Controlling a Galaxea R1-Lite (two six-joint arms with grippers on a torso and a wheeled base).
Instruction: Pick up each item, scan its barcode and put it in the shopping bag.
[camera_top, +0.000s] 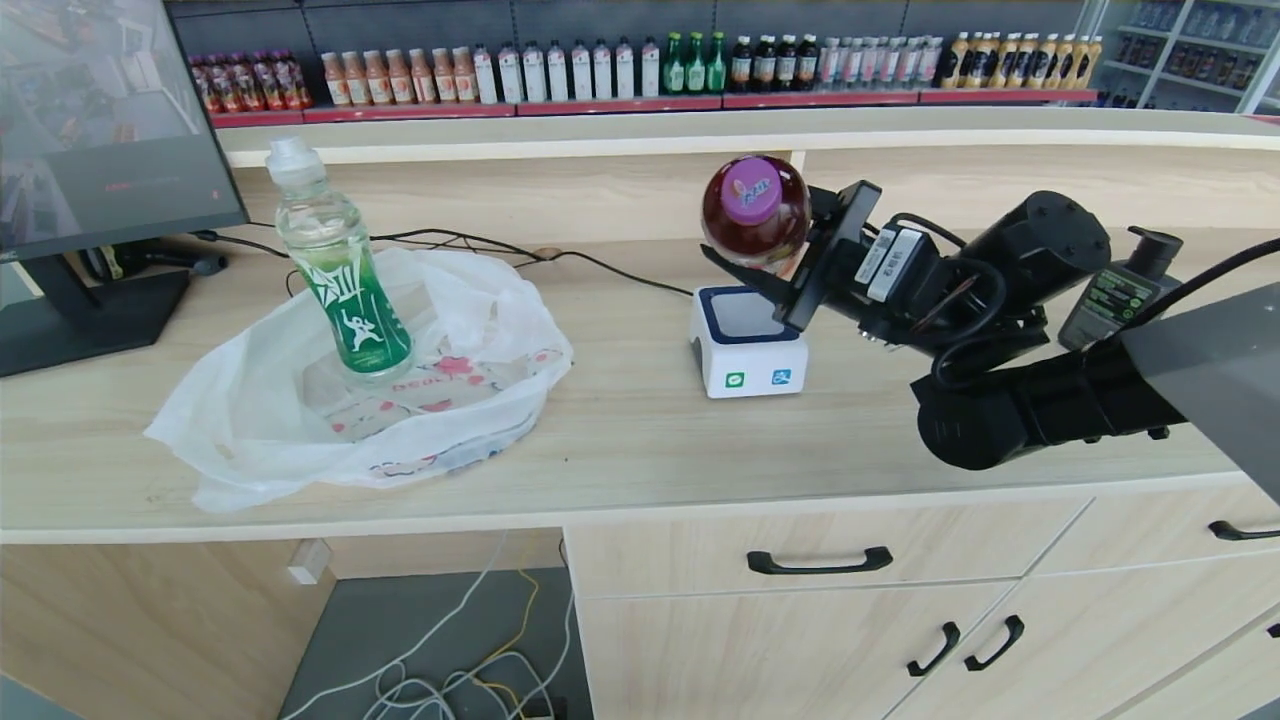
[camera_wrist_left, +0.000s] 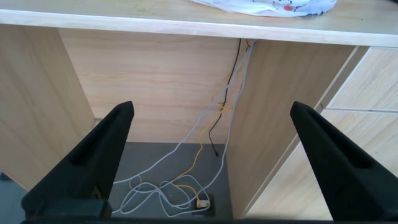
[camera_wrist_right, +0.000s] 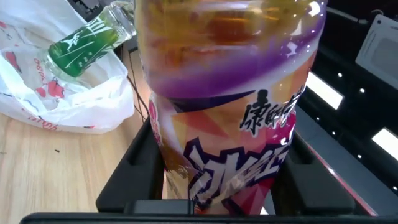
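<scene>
My right gripper (camera_top: 765, 265) is shut on a dark red drink bottle (camera_top: 755, 212) with a purple cap, held on its side with the cap toward me, just above the white scanner box (camera_top: 745, 342). The right wrist view has that bottle's purple and orange label (camera_wrist_right: 239, 124) close up between the fingers. A clear bottle with a green label (camera_top: 340, 270) stands upright inside the white plastic shopping bag (camera_top: 250, 420) on the counter's left. My left gripper (camera_wrist_left: 211, 162) hangs open below the counter edge, facing the open bay with cables, with nothing between its fingers.
A monitor (camera_top: 100, 130) on a black stand sits at the counter's back left, with cables running behind the bag. A dark pump bottle (camera_top: 1120, 290) stands at the right behind my arm. Drawers with black handles (camera_top: 820, 562) lie under the counter. Shelves of drinks line the back wall.
</scene>
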